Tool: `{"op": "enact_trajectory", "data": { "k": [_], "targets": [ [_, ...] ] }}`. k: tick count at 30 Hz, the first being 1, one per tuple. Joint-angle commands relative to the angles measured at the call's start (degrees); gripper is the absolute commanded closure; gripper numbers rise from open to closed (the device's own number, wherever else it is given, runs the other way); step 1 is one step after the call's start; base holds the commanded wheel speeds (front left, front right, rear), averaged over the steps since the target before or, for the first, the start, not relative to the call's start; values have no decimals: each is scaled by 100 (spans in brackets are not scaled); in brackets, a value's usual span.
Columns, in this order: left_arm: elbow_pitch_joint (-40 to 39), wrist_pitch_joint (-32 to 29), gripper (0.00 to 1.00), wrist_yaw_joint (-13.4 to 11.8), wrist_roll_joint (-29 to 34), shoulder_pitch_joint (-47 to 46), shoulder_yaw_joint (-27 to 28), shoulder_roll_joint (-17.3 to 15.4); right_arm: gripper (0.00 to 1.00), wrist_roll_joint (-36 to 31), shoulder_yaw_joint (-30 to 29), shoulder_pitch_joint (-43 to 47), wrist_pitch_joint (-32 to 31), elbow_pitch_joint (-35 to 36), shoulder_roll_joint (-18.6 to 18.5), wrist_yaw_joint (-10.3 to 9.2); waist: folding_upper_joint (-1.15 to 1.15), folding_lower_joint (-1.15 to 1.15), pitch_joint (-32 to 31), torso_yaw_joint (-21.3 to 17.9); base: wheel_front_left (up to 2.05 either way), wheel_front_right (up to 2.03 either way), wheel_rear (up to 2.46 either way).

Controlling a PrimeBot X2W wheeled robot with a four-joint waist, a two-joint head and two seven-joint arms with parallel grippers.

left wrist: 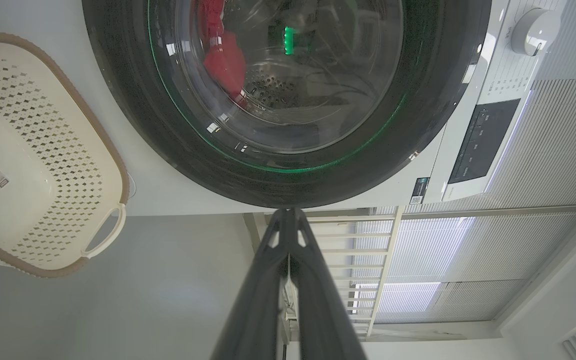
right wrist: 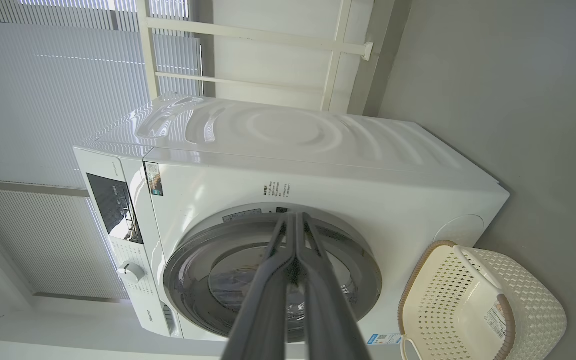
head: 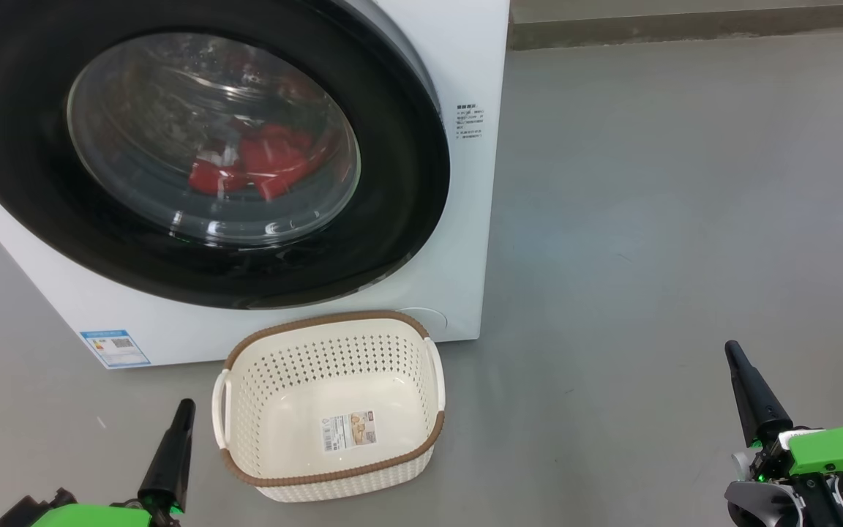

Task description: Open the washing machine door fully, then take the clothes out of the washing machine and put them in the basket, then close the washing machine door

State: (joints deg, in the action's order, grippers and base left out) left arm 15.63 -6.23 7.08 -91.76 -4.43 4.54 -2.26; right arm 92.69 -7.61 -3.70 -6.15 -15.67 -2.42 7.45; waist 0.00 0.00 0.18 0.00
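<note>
Our left gripper (head: 184,410) and right gripper (head: 733,351) sit clenched and empty on either side of the cream perforated plastic basket (head: 319,323). The round, black-rimmed glass washing machine door (head: 407,183) is shut over the bright red clothes (head: 268,161). We should catch its rim and swing it wide, clear of the basket.

The washing machine door (head: 202,154) has a glossy black rim around clear glass; the washing machine (head: 465,219) has a smooth, shiny white casing. Behind the glass, the clothes (head: 268,165) are red cloth. The basket (head: 334,359) is matt cream perforated plastic with a brown woven-look rim. My fingers (left wrist: 258,300) look like matt, dark plastic.
</note>
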Motion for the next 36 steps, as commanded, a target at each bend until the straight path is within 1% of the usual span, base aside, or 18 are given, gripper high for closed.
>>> {"op": "enact_trajectory", "data": {
  "k": [1, 25, 26, 29, 31, 35, 36],
  "targets": [
    [-159, -25, 100, 41, -40, -176, 198, -62, 100, -57, 104, -249, -38, 165, -47, 3, 0, 0, 0, 0, 0, 0, 0],
    [-159, -25, 100, 41, -41, -176, 197, -62, 100, -57, 103, -249, -38, 165, -46, 3, 0, 0, 0, 0, 0, 0, 0],
    [24, 3, 0, 0, 1, 3, -5, 1, 0, 1, 4, 4, 2, -23, 3, 0, 0, 0, 0, 0, 0, 0, 0],
    [190, 9, 0, -2, 3, 86, -30, 36, 0, 2, 28, 110, 9, -194, 67, 0, 0, 0, 1, 0, 0, 0, 0],
    [158, 42, 0, -1, 12, 92, -32, 34, 0, 3, 53, 114, 25, -173, 65, 0, 0, 1, 3, 2, 0, 0, 0],
    [102, 110, 0, 0, 47, 109, -46, 31, 0, -19, 108, 126, 71, -140, 58, 0, 0, 13, -9, 8, 0, 0, 0],
    [90, 128, 0, 0, 62, 116, -50, 29, 0, -32, 122, 129, 87, -135, 53, 0, 0, 12, -11, 9, 0, 0, 0]
  ]
}}
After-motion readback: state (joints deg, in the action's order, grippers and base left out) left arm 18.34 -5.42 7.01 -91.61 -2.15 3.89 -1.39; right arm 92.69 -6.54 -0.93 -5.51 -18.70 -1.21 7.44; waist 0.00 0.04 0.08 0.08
